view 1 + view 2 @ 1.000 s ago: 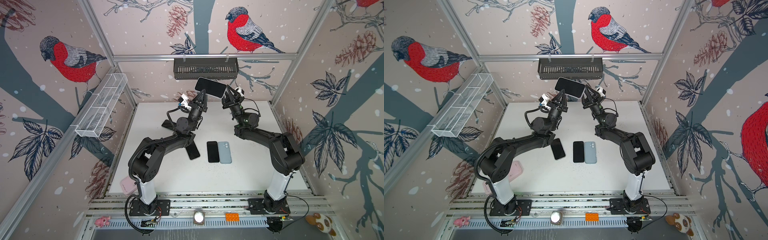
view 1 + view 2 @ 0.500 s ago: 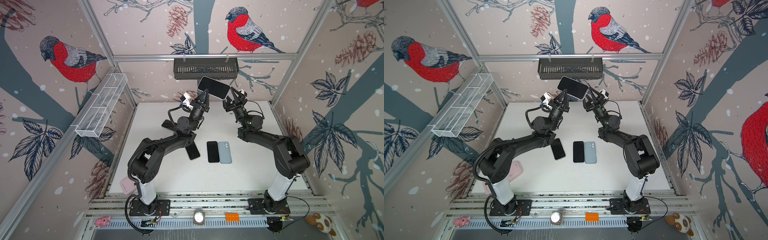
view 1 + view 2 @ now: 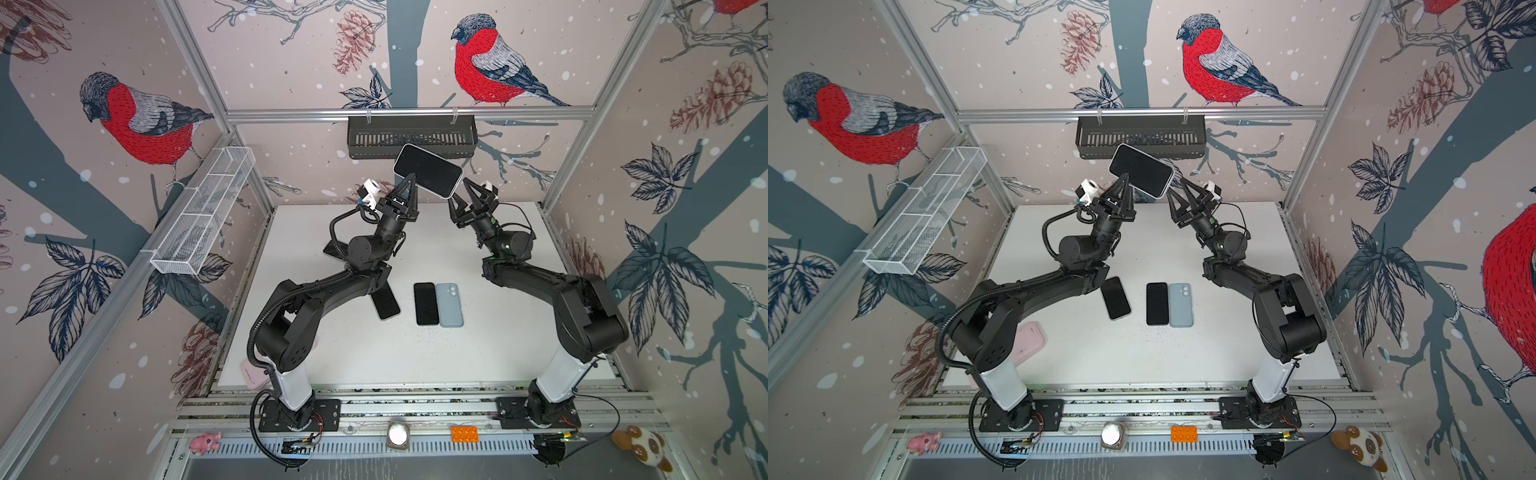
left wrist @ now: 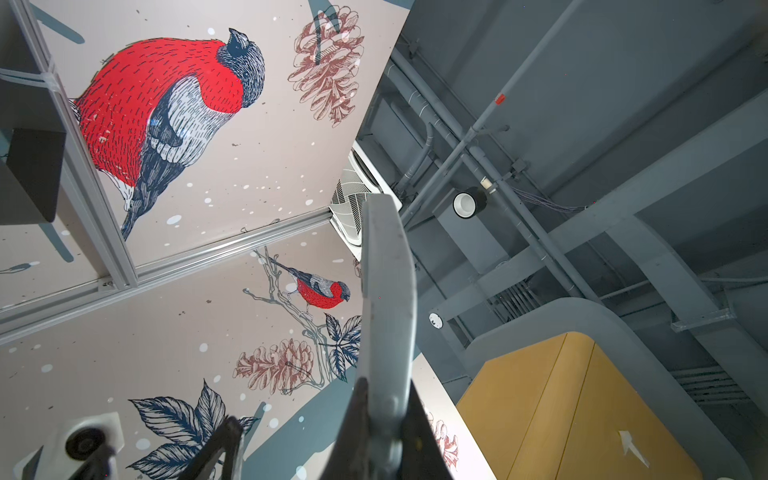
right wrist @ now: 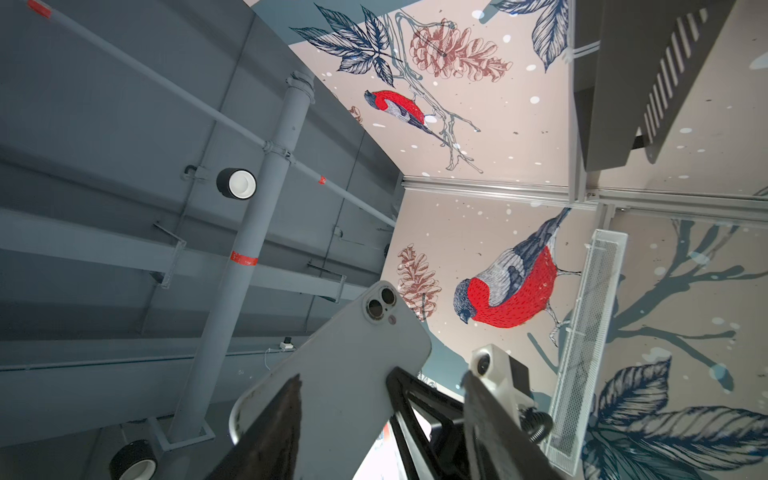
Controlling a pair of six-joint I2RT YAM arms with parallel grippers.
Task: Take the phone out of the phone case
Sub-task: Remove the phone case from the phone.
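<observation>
The phone [image 3: 428,170] [image 3: 1141,170], dark screen up inside a pale phone case, is held high above the back of the table. My left gripper [image 3: 409,179] [image 3: 1124,179] is shut on its long edge from below. In the left wrist view the case's edge [image 4: 388,299] rises from between the shut fingers of that gripper [image 4: 384,399]. My right gripper [image 3: 458,194] [image 3: 1178,192] stands open at the phone's right end. The right wrist view shows the case's back [image 5: 345,361] with two camera lenses, between my spread right fingers [image 5: 282,415]; contact cannot be told.
On the white table [image 3: 498,332] lie a black phone [image 3: 427,303], a light blue one [image 3: 449,305] beside it, and a dark phone [image 3: 385,305] half under my left arm. A pink case [image 3: 1030,338] lies front left. A black basket [image 3: 411,137] hangs just behind the raised phone.
My right gripper has opened and drawn back a little from the phone's right end. The left gripper has raised the phone slightly, still shut on it.
</observation>
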